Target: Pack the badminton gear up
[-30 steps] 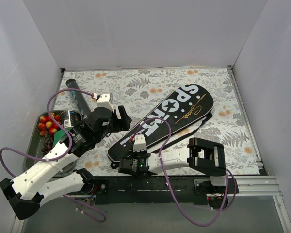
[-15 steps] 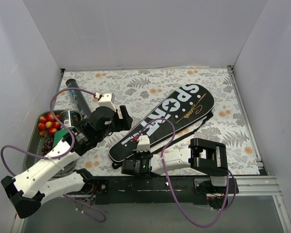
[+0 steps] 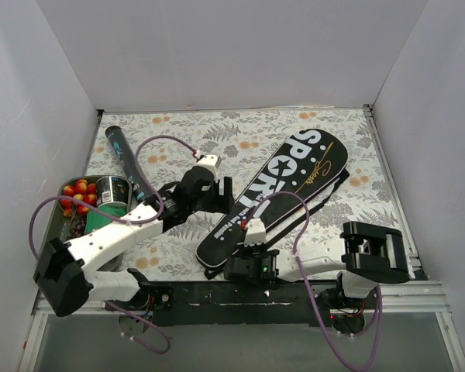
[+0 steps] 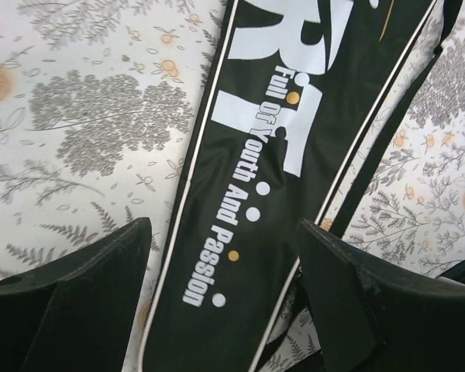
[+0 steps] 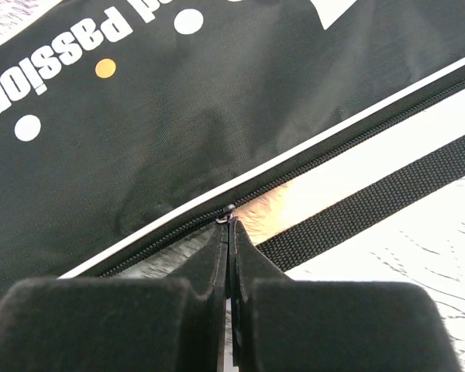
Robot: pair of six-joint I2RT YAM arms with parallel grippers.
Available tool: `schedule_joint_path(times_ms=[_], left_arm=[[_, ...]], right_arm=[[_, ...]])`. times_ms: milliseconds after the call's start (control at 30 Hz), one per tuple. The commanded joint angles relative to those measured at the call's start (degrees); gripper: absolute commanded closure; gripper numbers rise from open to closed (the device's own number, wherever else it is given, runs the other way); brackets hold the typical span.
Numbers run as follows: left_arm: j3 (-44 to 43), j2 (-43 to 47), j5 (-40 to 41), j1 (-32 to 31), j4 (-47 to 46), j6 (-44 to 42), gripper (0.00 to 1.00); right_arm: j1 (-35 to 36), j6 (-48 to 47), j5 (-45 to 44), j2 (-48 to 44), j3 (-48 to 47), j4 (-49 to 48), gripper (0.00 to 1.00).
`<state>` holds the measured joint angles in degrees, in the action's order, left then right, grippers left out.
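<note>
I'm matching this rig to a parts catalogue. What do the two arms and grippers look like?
Both arms pair white shell links with black joints: left arm, right arm. A purple cable loops along each. The left gripper and right gripper have broad matte black fingers. No lettering is legible.

racket bag [image 3: 283, 180] diagonal mid-table | shuttle tube [image 3: 125, 161] far-left | tray [image 3: 61, 188] left edge

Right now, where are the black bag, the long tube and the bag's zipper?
Racket bag [image 3: 283, 182]: top view, middle, by the white letters.
Shuttle tube [image 3: 124, 155]: top view, halfway along it.
Zipper pull [image 5: 226, 211]: right wrist view, its metal slider.
</note>
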<state>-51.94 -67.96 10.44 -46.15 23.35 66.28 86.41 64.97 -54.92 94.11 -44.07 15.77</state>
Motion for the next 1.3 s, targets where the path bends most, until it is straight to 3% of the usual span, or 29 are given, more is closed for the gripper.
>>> schedule_joint_path(times_ms=[0,167,200,267,700,867,967,1067,1100,1200,1267], left_arm=[[-1.0,-5.9,-7.1,-0.2,-8.6,-4.9,0.25],[-6.8,-17.9,-14.9,-0.2,-14.3,-8.6,0.21],[-8.2,-20.1,-17.8,-0.3,-14.5,-10.7,0.12],[-13.2,-25.0,-19.7,-1.1,-13.7,-12.9,0.07],[-26.0,-43.9,-19.3,-5.0,-13.7,-19.6,0.08],[-29.2,-50.8,-11.9,-7.0,-11.8,-20.5,0.13],[-30.4,-53.6,-8.2,-7.6,-9.7,-20.9,0.23],[-31.5,-56.7,-7.4,-7.6,-8.5,-20.5,0.45],[-31.7,-58.0,-7.5,-7.7,-8.1,-20.1,0.64],[-32.9,-60.3,-7.4,-7.9,-6.9,-19.2,0.95],[-32.9,-60.9,-7.1,-7.9,-6.7,-18.6,1.00]], right_arm=[[0.2,-4.3,4.9,-5.5,7.8,-0.5,0.99],[1.0,-4.5,5.3,-11.1,12.1,-0.1,0.99],[1.0,-4.4,5.3,-11.9,12.7,-0.2,0.99],[1.0,-4.2,5.4,-13.9,14.4,-0.1,0.99],[1.7,-3.9,5.8,-17.2,17.5,-0.9,0.99],[1.9,-3.6,6.1,-17.3,17.9,-1.5,0.99],[2.0,-4.0,6.5,-17.2,18.0,-1.9,0.99],[2.2,-4.6,6.9,-17.0,18.1,-2.9,0.99],[2.2,-5.1,7.2,-16.9,18.1,-3.3,0.99],[2.5,-6.8,7.5,-16.4,17.8,-4.7,0.99],[3.4,-8.2,7.5,-16.2,16.9,-5.7,0.99]])
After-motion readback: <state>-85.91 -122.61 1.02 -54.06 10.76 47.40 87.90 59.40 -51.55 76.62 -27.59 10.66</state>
